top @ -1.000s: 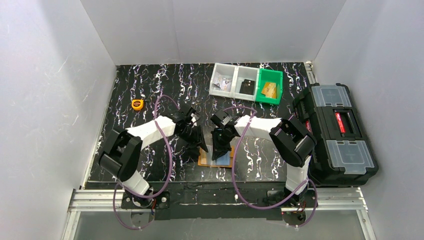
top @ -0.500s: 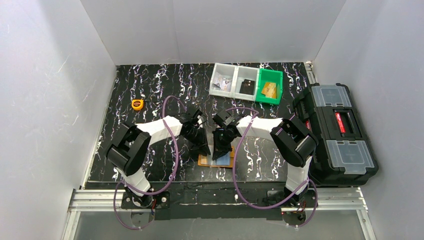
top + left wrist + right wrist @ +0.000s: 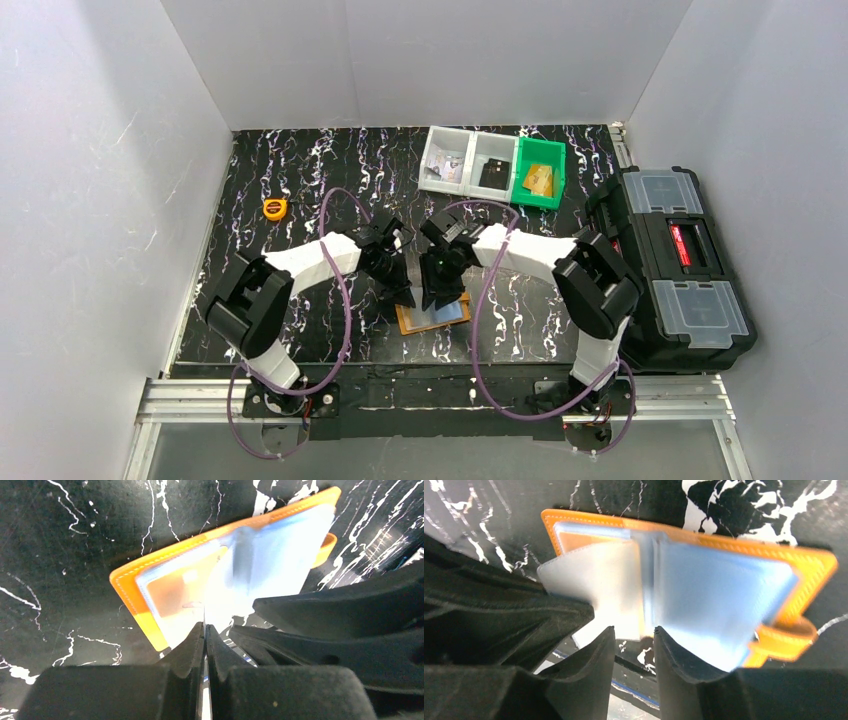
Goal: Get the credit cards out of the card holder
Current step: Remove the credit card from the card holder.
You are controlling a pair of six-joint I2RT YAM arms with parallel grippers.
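The orange card holder lies open on the black table, between both grippers. My left gripper is shut on a thin whitish sheet standing up from the holder's left half; in the left wrist view the sheet sits edge-on between the fingers. I cannot tell whether it is a card or a pocket leaf. A pale blue card fills the right pocket and also shows in the left wrist view. My right gripper is open a little and empty, just above the holder's middle fold. The closure tab sticks out at the right.
A yellow-orange tape measure lies at the far left. Three small bins, two clear and one green, stand at the back. A black toolbox sits along the right edge. The two grippers are close together over the holder.
My left gripper has stayed over the holder's left side. My right gripper has shifted slightly back and left. The holder now sits a little turned.
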